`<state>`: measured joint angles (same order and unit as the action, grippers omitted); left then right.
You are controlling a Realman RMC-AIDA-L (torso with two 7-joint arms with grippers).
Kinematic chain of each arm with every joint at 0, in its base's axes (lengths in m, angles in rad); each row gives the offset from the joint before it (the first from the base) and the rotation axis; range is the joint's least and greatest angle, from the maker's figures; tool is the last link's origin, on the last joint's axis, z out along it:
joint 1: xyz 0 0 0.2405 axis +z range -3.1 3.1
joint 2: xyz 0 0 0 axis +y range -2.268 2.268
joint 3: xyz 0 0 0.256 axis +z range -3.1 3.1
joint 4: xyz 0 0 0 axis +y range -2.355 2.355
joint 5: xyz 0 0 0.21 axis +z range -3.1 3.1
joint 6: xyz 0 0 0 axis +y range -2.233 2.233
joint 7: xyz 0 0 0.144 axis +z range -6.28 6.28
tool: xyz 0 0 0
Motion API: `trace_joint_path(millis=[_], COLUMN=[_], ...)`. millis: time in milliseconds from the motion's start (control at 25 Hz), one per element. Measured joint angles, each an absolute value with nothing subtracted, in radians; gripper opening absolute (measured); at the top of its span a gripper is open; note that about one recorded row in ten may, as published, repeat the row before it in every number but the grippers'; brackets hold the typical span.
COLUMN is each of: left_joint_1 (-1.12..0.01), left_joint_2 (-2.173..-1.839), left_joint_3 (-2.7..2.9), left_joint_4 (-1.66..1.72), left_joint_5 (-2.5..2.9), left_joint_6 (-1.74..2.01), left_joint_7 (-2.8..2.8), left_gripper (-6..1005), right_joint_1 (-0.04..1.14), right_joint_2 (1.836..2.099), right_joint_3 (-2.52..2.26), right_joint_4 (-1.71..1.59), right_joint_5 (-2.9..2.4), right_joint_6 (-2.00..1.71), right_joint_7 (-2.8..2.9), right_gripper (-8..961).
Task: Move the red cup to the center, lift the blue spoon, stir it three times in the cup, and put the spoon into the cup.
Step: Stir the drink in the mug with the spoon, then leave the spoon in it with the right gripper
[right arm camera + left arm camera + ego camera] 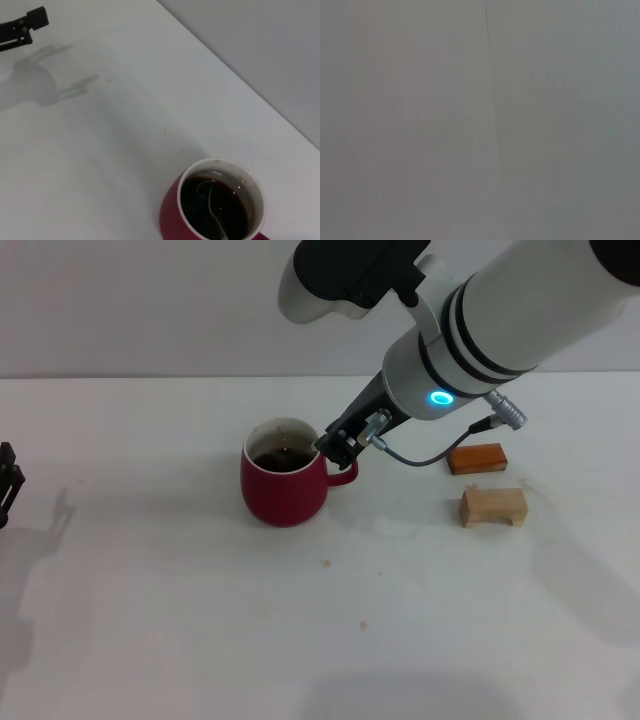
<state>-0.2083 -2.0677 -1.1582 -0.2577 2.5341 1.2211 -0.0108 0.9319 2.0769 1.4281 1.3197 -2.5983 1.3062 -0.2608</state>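
The red cup [285, 485] stands near the table's middle, holding dark liquid, with its handle toward my right gripper [337, 447]. That gripper hovers at the cup's rim on the handle side. In the right wrist view the red cup [212, 205] is seen from above. The blue spoon [211, 204] has its grey bowl sunk in the liquid, and its stem runs out of that picture toward the gripper. From the head view the spoon is hidden. My left gripper [8, 482] is parked at the far left edge, open and holding nothing.
An orange-brown block [477, 458] and a pale wooden block [492, 507] lie to the right of the cup. The left gripper [26, 27] and its shadow show far off in the right wrist view. The left wrist view shows only a grey surface.
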Motion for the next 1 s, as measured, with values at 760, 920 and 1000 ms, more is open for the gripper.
trace_joint_path(millis=[760, 920, 1000], left_joint_1=[-0.215, -0.219, -0.221], left_joint_2=[-2.068, -2.068, -2.068], left_joint_3=[-1.158, -1.158, -1.158], left_joint_4=[-0.258, -0.258, -0.257], left_joint_5=[2.535, 2.534, 2.534], left_joint_6=[1.221, 1.221, 1.221], left_joint_7=[-0.009, -0.005, -0.004], left_gripper=[854, 854, 854], right_joint_1=[0.961, 0.966, 0.967], right_joint_2=[2.077, 2.076, 2.076], right_joint_3=[1.428, 1.428, 1.429], right_joint_4=[1.225, 1.21, 1.204], right_joint_5=[-2.564, -2.564, -2.564], right_joint_6=[1.25, 1.234, 1.219], right_joint_7=[-0.284, -0.284, -0.284], right_gripper=[126, 126, 126])
